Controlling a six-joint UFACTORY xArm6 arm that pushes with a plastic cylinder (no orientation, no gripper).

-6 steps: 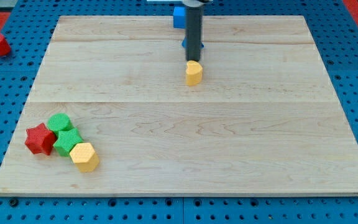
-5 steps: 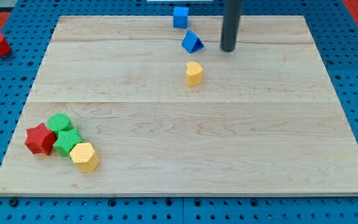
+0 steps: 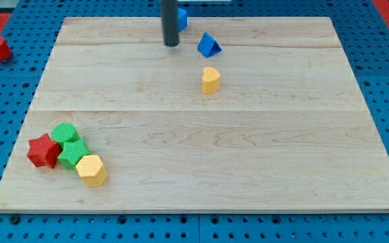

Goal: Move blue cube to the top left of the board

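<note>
1. Swinging from the view's right of the blue triangular block (image 3: 209, 45), my tip (image 3: 172, 44) now sits at its left, and the rod covers most of the small blue cube (image 3: 182, 17).
2. That cube has slid left along the top edge of the pale wooden desk (image 3: 194, 155), still near the middle.
3. No gripper exists here, only the rod.
4. Judging by this, the leftward push has begun; most of the way remains.
</note>
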